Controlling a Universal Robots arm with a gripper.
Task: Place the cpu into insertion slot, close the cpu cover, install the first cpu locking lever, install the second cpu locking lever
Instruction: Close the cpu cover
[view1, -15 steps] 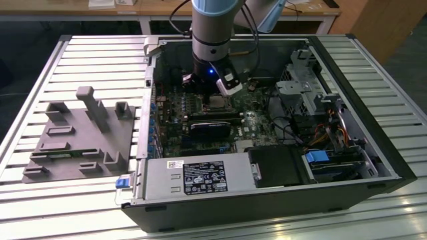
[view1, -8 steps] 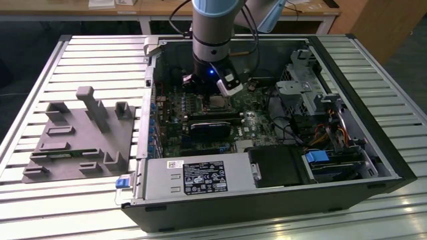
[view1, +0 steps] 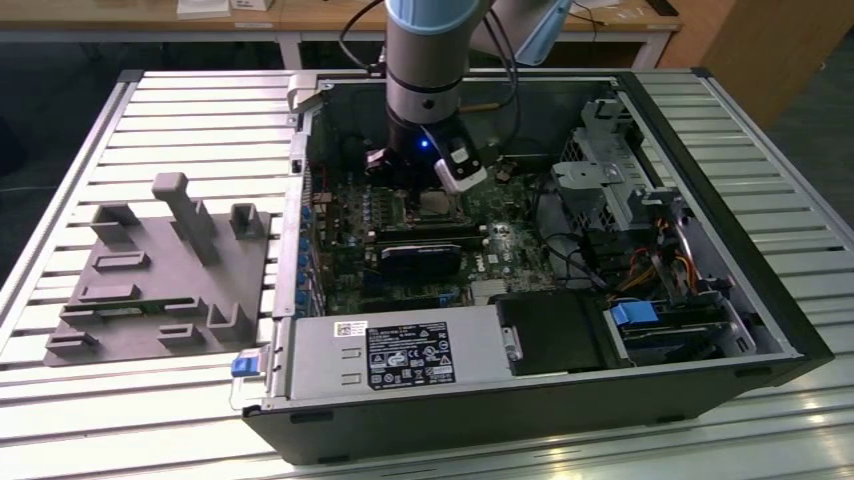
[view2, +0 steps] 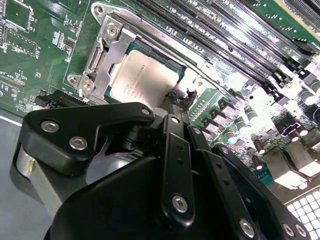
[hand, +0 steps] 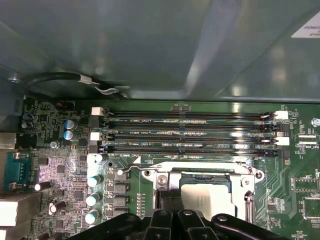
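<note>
Black jointed end effector (view2: 175, 98) hung just over the dull-silver square cpu (view2: 140, 80), framed by the thin silvery cpu cover (view2: 102, 50); it was shut and empty.

The cpu (hand: 206, 201) lies silver top up in the insertion slot (hand: 199, 178) on the green motherboard (hand: 60, 165). The silvery cpu cover (hand: 246, 176) frames it, and a thin wire locking lever (hand: 131, 170) runs between the cover and the 4 long black memory slots (hand: 185, 132). The tool (hand: 174, 221) shows as black links over the cpu's side away from those slots, and a grey case wall (hand: 150, 45) rises at the motherboard's edge beyond them.
</note>
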